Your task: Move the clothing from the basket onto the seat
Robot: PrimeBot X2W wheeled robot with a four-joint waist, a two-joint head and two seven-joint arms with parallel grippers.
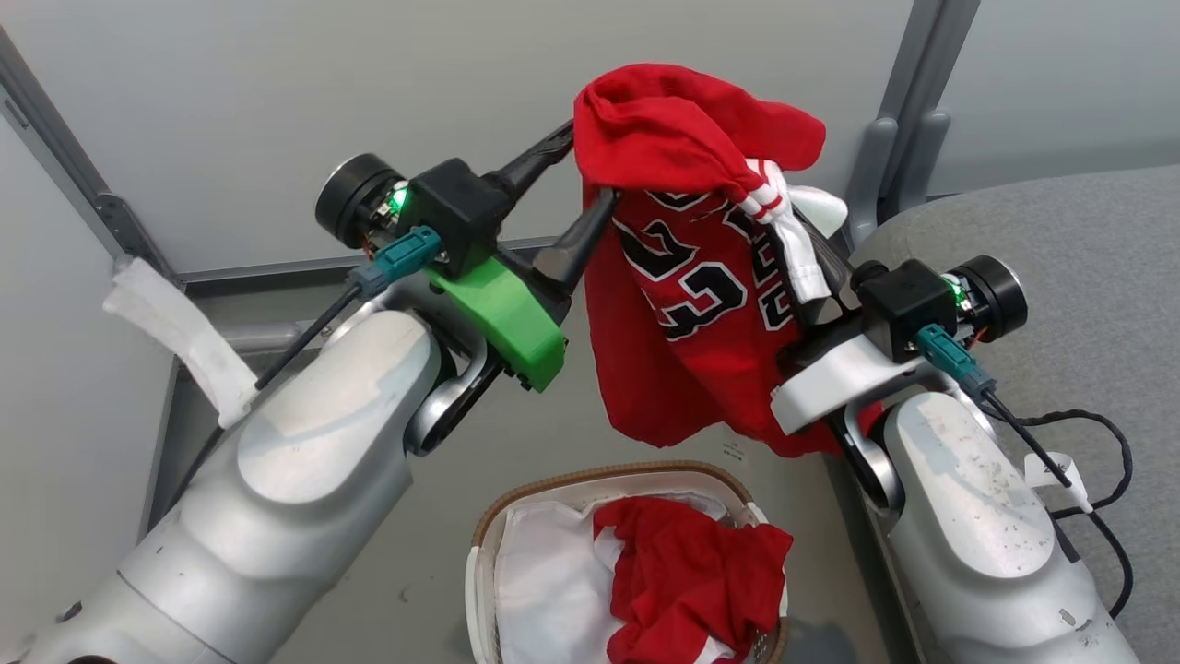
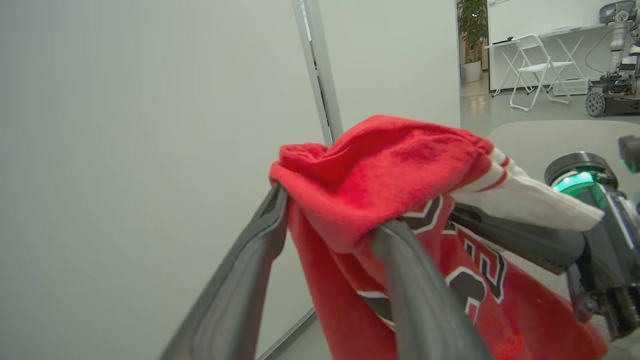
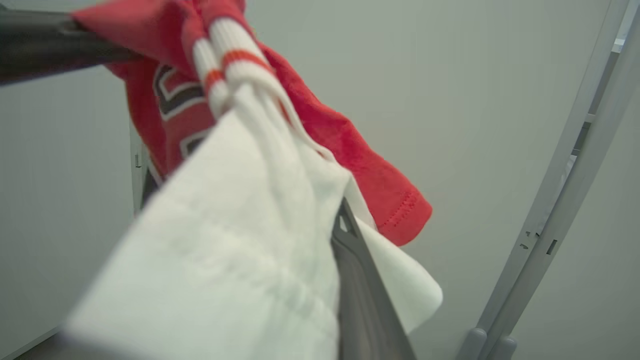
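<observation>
- Red jersey (image 1: 664, 360) is up in the air, over the basket (image 1: 590, 481) & just left of the grey seat (image 1: 1088, 277). It's not touching the seat.
- Its big number 23 (image 1: 687, 286) is black w/ white edges. It looks turned round in the head view. Other letters beside it are too folded to read.
- L gripper (image 1: 584, 164): its two fingers are spread wide. The jersey's bunched top sits btw the tips & folds over one finger (image 2: 400, 250).
- R gripper (image 1: 820, 277): the jersey's white trim (image 3: 225, 260) lies over it. One dark finger (image 3: 357, 290) peeks out. Can't tell if it's pinching or apart.
- Red shorts (image 1: 691, 572) lie in the basket, on a white sheet (image 1: 544, 572).
- Tiny printed mark (image 1: 733, 452) on the floor by the basket: too small to read.
</observation>
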